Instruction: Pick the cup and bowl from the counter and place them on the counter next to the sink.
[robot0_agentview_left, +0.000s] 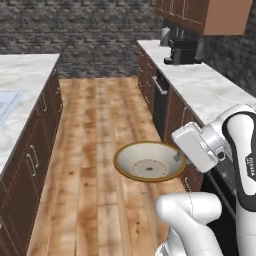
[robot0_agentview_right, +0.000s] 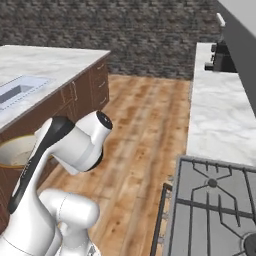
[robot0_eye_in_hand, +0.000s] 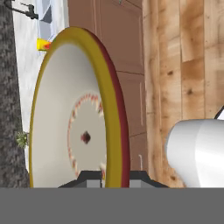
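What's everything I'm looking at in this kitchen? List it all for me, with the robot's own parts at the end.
bowl: one, cream inside, golden-brown rim, held in the air above the wooden floor, gripped at its rim.
cup: one, yellow, on the island counter near the sink, seen past the bowl in the hand view.
sink: one, grey, set in the island counter.
island counter: one, white marble over brown drawers.
wall counter: one, white marble, across the aisle.
coffee machine: one, dark, at the far end of the wall counter.
stove: one, grey, with black grates.
floor: wooden planks.
back wall: dark stone.
arm: one, white with dark joints.
claw: one, shut on the bowl's rim.
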